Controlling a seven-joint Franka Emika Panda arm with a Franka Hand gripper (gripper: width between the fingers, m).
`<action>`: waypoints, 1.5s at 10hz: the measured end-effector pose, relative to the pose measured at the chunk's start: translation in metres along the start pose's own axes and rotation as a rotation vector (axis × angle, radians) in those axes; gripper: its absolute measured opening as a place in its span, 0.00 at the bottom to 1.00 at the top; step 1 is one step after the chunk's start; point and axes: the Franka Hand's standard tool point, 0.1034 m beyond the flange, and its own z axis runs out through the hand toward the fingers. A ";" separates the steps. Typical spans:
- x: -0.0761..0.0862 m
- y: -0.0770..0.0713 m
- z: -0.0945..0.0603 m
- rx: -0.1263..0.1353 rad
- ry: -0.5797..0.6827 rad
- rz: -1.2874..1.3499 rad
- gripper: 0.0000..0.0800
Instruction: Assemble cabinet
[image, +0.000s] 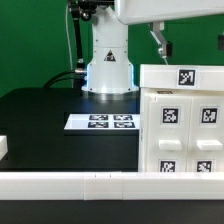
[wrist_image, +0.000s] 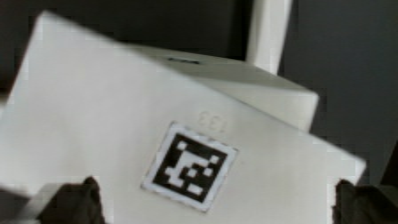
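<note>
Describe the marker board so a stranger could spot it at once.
Start at the robot's white base at the back of the black table. Just in front of it lies the marker board, thin and flat. Unlike the tall boxy cabinet beside it, it barely rises off the table.

The cabinet (image: 180, 120), a big white box with black-and-white tags on its top and front, stands at the exterior view's right on the black table (image: 40, 125). Just beside it, toward the robot base (image: 108, 65), lies the marker board (image: 100, 122). Above the cabinet's top hangs the gripper (image: 160, 45) (its finger spacing is too small to tell).
</note>
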 end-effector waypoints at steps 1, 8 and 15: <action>0.002 -0.001 0.001 -0.014 -0.009 -0.112 0.81; 0.004 0.004 0.008 -0.096 -0.021 -0.740 0.81; -0.005 0.006 0.025 -0.084 -0.037 -0.743 0.81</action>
